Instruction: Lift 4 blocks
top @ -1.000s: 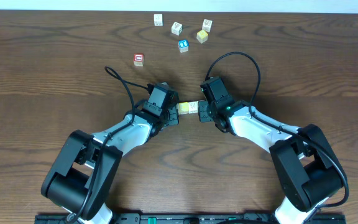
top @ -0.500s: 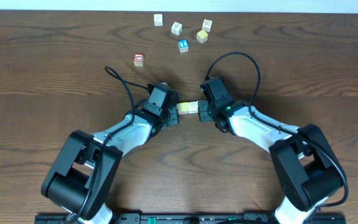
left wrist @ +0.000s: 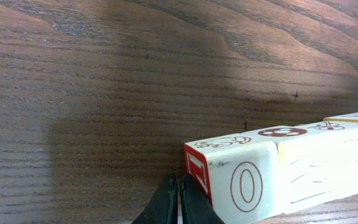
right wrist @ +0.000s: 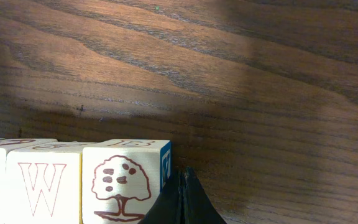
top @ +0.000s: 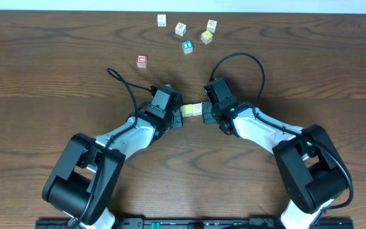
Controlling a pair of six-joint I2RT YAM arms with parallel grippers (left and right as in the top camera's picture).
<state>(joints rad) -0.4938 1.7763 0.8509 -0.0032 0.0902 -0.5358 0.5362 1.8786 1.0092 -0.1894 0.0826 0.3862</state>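
Pinching block row (top: 193,109) between left fingers (left wrist: 166,202), right fingers (right wrist: 182,196).

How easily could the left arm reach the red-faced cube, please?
Probably not: bare table leads to the red-faced cube, but the left gripper is shut, pinning the row of blocks against the right gripper.

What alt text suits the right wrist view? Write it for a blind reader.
A row of cream wooden blocks, front faces showing a red W and a tree, fills the lower left. The shut right pincer touches the row's end block at its blue-lettered side, above a dark wood table.
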